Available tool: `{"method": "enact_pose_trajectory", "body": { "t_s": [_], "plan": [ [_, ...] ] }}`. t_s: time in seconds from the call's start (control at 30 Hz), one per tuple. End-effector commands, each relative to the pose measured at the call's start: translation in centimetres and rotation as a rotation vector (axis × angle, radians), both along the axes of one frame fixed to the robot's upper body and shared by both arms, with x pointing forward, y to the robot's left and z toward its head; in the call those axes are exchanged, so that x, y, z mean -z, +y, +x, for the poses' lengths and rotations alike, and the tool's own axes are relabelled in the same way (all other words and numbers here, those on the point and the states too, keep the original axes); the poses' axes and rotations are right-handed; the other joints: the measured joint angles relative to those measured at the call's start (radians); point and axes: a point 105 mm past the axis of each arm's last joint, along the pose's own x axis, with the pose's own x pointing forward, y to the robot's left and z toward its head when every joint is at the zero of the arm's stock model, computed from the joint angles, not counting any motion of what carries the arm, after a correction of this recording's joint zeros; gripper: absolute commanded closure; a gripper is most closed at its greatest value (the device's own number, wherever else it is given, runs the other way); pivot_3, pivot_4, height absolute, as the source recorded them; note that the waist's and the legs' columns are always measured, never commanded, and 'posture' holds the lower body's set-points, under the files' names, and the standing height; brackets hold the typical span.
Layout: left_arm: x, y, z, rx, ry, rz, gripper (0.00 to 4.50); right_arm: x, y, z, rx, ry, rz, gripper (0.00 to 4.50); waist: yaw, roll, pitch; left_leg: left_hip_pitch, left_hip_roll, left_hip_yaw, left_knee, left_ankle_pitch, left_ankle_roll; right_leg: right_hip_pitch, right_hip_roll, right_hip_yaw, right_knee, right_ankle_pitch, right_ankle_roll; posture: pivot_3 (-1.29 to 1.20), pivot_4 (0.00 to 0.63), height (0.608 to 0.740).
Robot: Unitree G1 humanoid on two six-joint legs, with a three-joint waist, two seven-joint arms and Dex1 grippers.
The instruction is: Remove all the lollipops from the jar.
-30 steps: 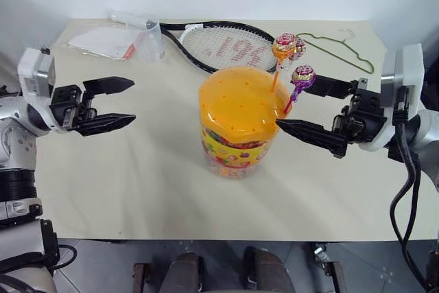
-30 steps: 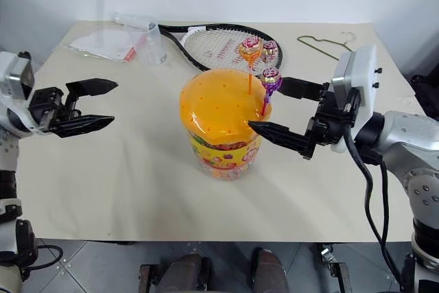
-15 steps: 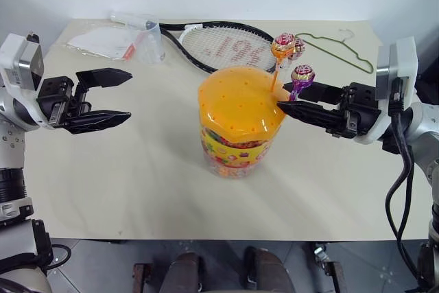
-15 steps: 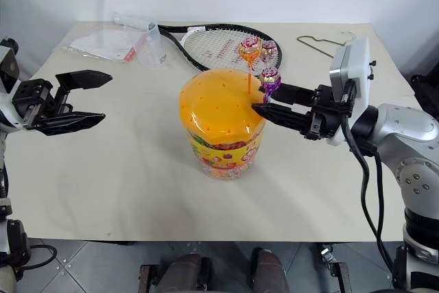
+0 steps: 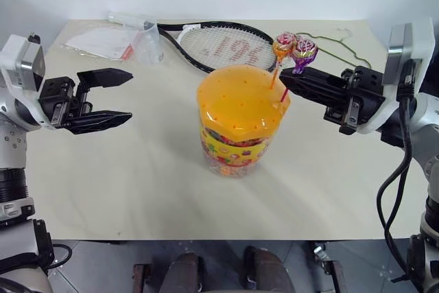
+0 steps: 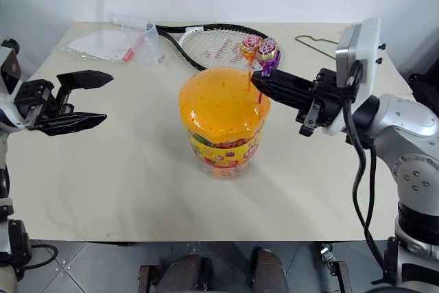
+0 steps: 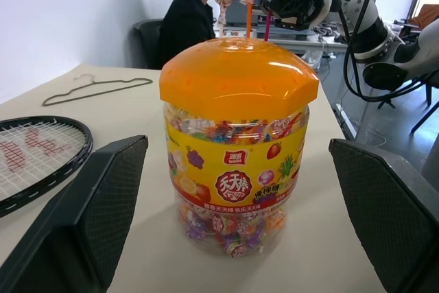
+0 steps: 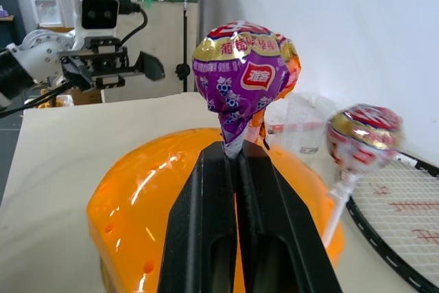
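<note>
The large clear plastic jar — yellow fruit-printed label, wide orange domed lid dotted with small holes, packed with wrapped sweets — stood upright near the middle of the beige table. The right gripper had its two black fingers pinched on the magenta stick just beneath the purple-wrapped ball lollipop, above the lid's far right edge — orange lollipop and pink lollipop stood beside it. The left gripper hung with fingers spread, well apart from the jar.

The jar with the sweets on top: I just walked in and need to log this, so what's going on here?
The right gripper is shut on the purple lollipop, gripping its stick just under the candy above the jar. The orange lollipop and the pink lollipop stand in the orange lid. The left gripper is open, off to the jar's side, holding nothing.
</note>
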Motion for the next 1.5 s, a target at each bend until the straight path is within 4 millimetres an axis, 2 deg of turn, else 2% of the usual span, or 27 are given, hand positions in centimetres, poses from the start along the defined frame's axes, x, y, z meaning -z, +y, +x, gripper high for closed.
{"method": "enact_pose_trajectory", "body": {
  "t_s": [0.03, 0.17, 0.27, 0.37, 0.47, 0.63, 0.8, 1.03, 1.17, 1.27, 1.37, 1.5],
  "plan": [
    [-0.9, 0.1, 0.0, 0.009, -0.041, -0.002, 0.0, -2.5, -0.7, -1.0, 0.028, -0.105, 0.015, 4.47, 0.001, 0.0, 0.0, 0.0, 0.0, 0.0, 0.0, 0.0, 0.0, 0.0, 0.0, 0.0, 0.0, 0.0, 0.0, 0.0, 0.15, 0.74],
    [-0.7, 0.1, 0.3, 0.009, -0.04, -0.004, 0.0, -3.8, -1.7, -1.2, 0.083, -0.146, -0.001, 4.47, 0.003, 0.0, 0.0, 0.0, 0.0, 0.001, 0.0, 0.0, 0.0, 0.0, 0.0, 0.0, 0.0, 0.0, 0.0, 0.0, 0.15, 0.74],
    [-0.6, -0.1, 0.5, 0.013, -0.041, -0.011, 0.0, -4.7, -3.3, -1.5, 0.176, -0.17, -0.043, 4.47, 0.004, 0.0, 0.0, -0.001, 0.0, 0.001, 0.0, 0.0, 0.0, 0.0, -0.001, 0.0, 0.0, 0.0, 0.0, 0.0, 0.15, 0.74],
    [-0.6, 0.0, 0.6, 0.01, -0.042, -0.01, 0.0, -4.3, -5.5, -1.8, 0.277, -0.12, -0.075, 4.47, 0.004, -0.001, 0.0, -0.001, 0.0, 0.001, 0.0, 0.0, 0.001, 0.0, 0.0, 0.0, 0.0, 0.0, 0.0, 0.0, 0.15, 0.74],
    [-0.5, 0.0, 0.9, 0.007, -0.042, -0.011, 0.0, -2.2, -7.9, -1.5, 0.381, -0.01, -0.06, 4.47, 0.004, -0.001, -0.001, -0.001, 0.0, 0.001, 0.0, 0.0, 0.001, 0.0, 0.0, 0.0, 0.0, 0.0, 0.0, 0.0, 0.15, 0.74],
    [-0.4, -0.6, 1.1, 0.031, -0.041, -0.02, 0.0, 3.9, -11.2, -0.5, 0.516, 0.232, -0.048, 4.47, 0.004, -0.001, -0.001, -0.001, 0.0, 0.002, 0.0, 0.0, 0.001, 0.0, 0.0, 0.001, 0.0, 0.0, 0.0, 0.0, 0.15, 0.74],
    [-0.3, -0.7, 0.9, 0.038, -0.038, -0.008, 0.0, 8.1, -14.6, 1.0, 0.677, 0.348, -0.029, 4.47, 0.003, -0.001, -0.001, 0.0, -0.001, 0.003, 0.0, 0.0, 0.001, 0.0, 0.0, 0.002, 0.001, 0.0, 0.0, 0.0, 0.15, 0.74],
    [-0.2, -0.3, 0.7, 0.021, -0.041, 0.025, 0.0, 16.0, -20.1, 2.8, 0.92, 0.586, -0.18, 4.47, 0.0, -0.001, -0.001, 0.001, -0.001, 0.004, 0.0, 0.0, 0.001, 0.0, 0.0, 0.003, 0.001, 0.0, 0.0, 0.0, 0.15, 0.74],
    [-0.1, -0.3, 0.5, 0.018, -0.04, 0.025, 0.0, 17.6, -21.7, 3.3, 0.982, 0.626, -0.219, 4.47, 0.001, -0.001, -0.001, 0.001, 0.0, 0.004, 0.0, 0.0, 0.001, 0.0, 0.0, 0.003, 0.001, 0.0, 0.0, 0.0, 0.15, 0.74],
    [0.0, -0.2, 0.4, 0.008, -0.037, 0.024, 0.0, 17.9, -22.3, 3.8, 1.018, 0.629, -0.219, 4.47, 0.001, -0.001, -0.001, 0.001, 0.0, 0.004, 0.001, 0.0, 0.001, 0.0, 0.0, 0.003, 0.002, 0.0, 0.0, 0.0, 0.15, 0.74],
    [0.2, -0.3, 0.3, 0.003, -0.035, 0.021, 0.0, 18.6, -23.1, 4.4, 1.07, 0.637, -0.223, 3.81, 0.001, -0.001, -0.001, 0.001, 0.0, 0.004, 0.001, 0.0, 0.001, 0.0, 0.0, 0.004, 0.002, 0.0, 0.0, 0.0, 0.15, 0.74],
    [0.3, -0.4, 0.2, -0.001, -0.033, 0.02, 0.0, 18.0, -22.5, 4.4, 1.03, 0.611, -0.197, 2.43, 0.001, -0.001, -0.001, 0.001, 0.0, 0.004, 0.001, 0.0, 0.001, 0.0, 0.0, 0.003, 0.002, 0.0, 0.0, 0.0, 0.15, 0.74]
  ]
}}
